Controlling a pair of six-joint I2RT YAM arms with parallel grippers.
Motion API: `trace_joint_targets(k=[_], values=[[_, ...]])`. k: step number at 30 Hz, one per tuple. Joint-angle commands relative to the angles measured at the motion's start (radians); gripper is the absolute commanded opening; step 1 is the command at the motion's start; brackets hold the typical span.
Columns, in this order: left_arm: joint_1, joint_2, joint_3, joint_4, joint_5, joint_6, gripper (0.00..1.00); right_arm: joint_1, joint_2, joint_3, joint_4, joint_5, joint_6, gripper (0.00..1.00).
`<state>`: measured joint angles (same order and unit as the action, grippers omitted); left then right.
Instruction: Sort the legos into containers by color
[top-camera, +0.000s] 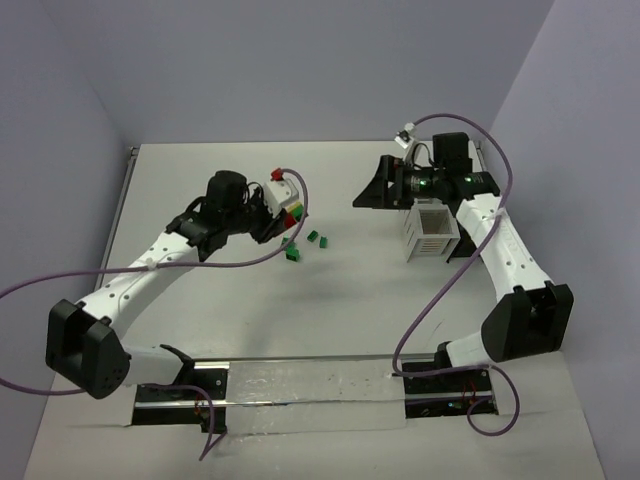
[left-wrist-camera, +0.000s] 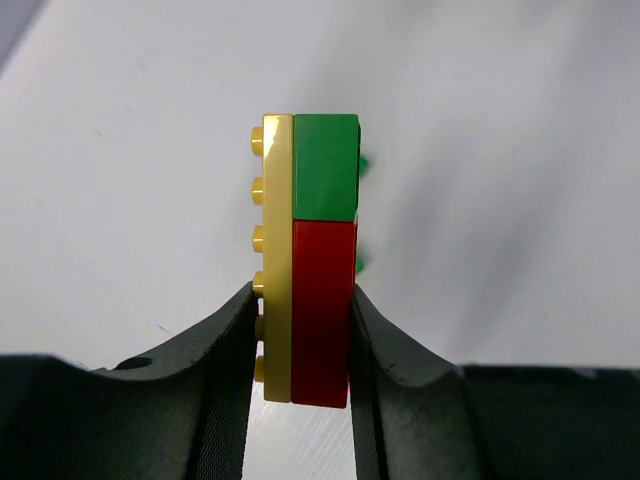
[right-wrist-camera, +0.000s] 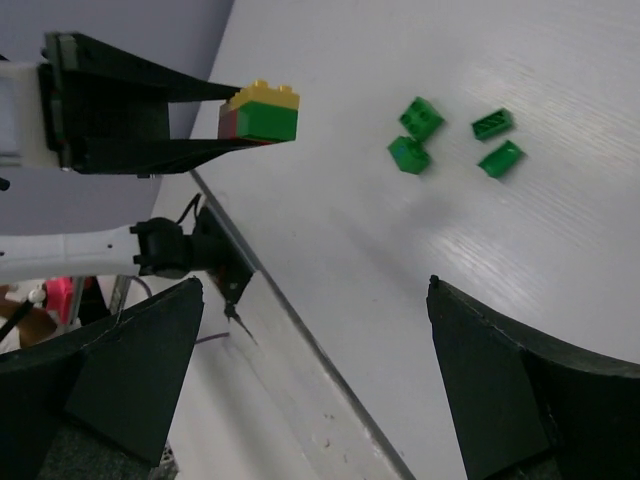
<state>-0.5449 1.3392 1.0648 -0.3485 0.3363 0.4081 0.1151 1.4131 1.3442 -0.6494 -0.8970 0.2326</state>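
Note:
My left gripper (left-wrist-camera: 302, 296) is shut on a stack of joined legos (left-wrist-camera: 322, 250): a yellow plate with a green brick and a red brick on it. It holds the stack above the table in the top view (top-camera: 291, 213). The stack also shows in the right wrist view (right-wrist-camera: 262, 115). Several loose green legos (top-camera: 312, 239) lie on the table just right of and below the stack, and they show in the right wrist view (right-wrist-camera: 420, 118). My right gripper (top-camera: 383, 190) is wide open and empty (right-wrist-camera: 312, 290). The white slatted box (top-camera: 430, 231) stands under the right arm. The black tray is mostly hidden by the right arm.
A white block (top-camera: 287, 192) with a red bit on top shows just behind the left gripper's tip; I cannot tell what it is. Purple cables loop from both arms. A table edge (right-wrist-camera: 300, 330) runs under the right gripper's view.

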Motion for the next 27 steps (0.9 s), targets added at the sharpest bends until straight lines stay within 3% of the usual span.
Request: trace_joint_targets(k=[1, 16, 27], values=[[-0.039, -0.034, 0.071, 0.010, -0.100, -0.202, 0.00, 0.113, 0.047, 0.051, 0.138, -0.064, 0.125, 0.99], [-0.125, -0.018, 0.143, -0.008, -0.134, -0.208, 0.00, 0.222, 0.209, 0.104, 0.234, -0.163, 0.263, 0.94], [-0.155, 0.000, 0.158, -0.007, -0.127, -0.213, 0.00, 0.246, 0.268, 0.124, 0.259, -0.192, 0.288, 0.76]])
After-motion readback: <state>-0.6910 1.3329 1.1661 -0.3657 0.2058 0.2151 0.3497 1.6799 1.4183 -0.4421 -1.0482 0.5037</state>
